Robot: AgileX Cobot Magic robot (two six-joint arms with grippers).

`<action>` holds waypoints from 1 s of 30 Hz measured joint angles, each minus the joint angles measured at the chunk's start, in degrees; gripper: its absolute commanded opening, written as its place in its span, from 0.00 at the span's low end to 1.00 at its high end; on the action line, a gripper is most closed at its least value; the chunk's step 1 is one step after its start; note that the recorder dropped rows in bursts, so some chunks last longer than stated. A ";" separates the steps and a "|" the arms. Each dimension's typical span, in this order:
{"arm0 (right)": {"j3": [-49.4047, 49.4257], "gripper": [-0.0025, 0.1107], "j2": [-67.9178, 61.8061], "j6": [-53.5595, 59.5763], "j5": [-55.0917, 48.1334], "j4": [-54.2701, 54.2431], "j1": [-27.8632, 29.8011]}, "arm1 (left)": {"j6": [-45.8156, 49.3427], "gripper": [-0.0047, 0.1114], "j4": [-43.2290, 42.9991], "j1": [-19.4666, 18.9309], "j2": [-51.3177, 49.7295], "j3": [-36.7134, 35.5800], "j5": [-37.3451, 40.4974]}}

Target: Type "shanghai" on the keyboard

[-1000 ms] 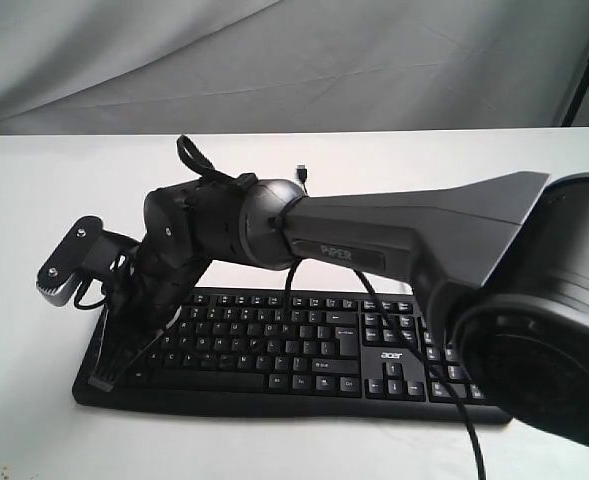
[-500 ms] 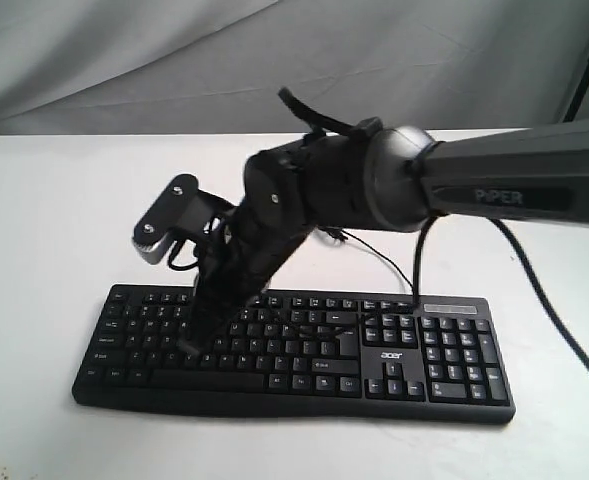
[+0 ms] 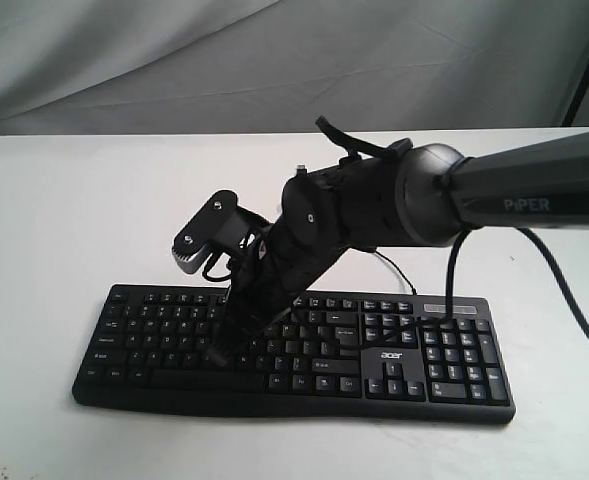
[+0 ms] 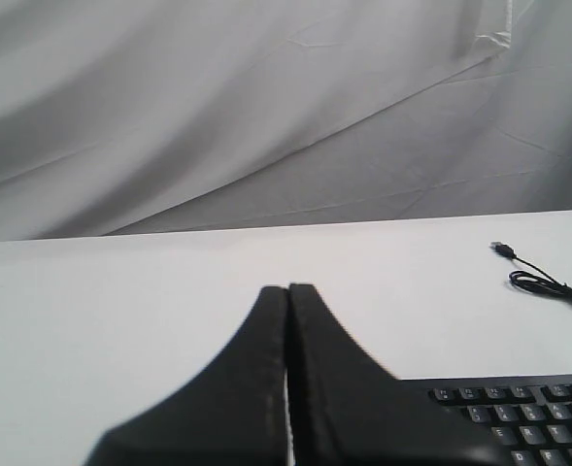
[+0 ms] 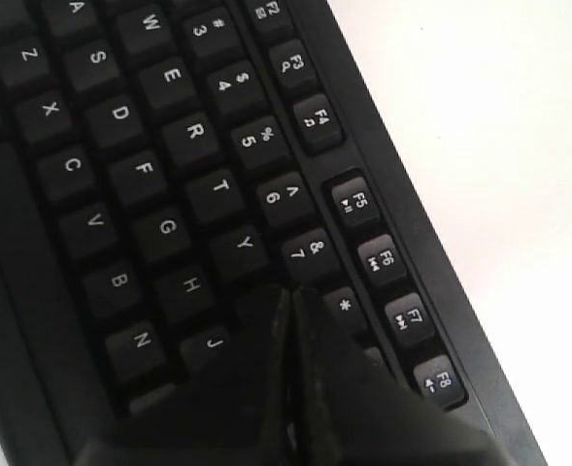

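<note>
The black keyboard (image 3: 394,362) lies along the front of the white table, with its number pad and "acer" logo on the right. My right gripper (image 3: 215,354) reaches in from the right and points down at the letter keys left of the middle. It is shut and holds nothing. In the right wrist view, the right gripper (image 5: 290,293) has its tips over the key between Y and J on the keyboard (image 5: 120,165), beside H. Whether it presses the key I cannot tell. My left gripper (image 4: 287,288) is shut and empty, off one end of the keyboard (image 4: 528,417).
The keyboard's thin black USB cable (image 4: 550,284) lies loose on the white table (image 3: 64,220) behind it. A grey cloth backdrop (image 3: 274,60) hangs at the back. A black stand leg (image 3: 586,60) shows at the top right. The right arm (image 3: 534,195) spans the keyboard's right half.
My right arm has swung rightward along the keyboard, from its left end toward the middle letter keys. The gripper stays shut, and its tip is now farther right on the key rows.
</note>
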State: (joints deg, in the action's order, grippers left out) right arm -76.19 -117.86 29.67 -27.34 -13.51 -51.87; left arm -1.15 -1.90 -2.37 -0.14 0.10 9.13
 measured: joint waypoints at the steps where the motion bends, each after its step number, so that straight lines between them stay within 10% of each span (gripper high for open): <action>1: 0.00 0.02 0.00 0.00 -0.08 0.00 0.13 | 0.00 0.04 0.00 0.00 0.00 0.00 0.00; 30: 0.00 0.02 -1.12 -2.40 -1.80 1.82 0.49 | 0.00 0.04 0.00 0.00 0.00 0.00 0.00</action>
State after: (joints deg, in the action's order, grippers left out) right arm -76.19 -118.97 27.27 -29.14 -11.70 -51.37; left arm -1.15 -1.90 -2.37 -0.14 0.10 9.13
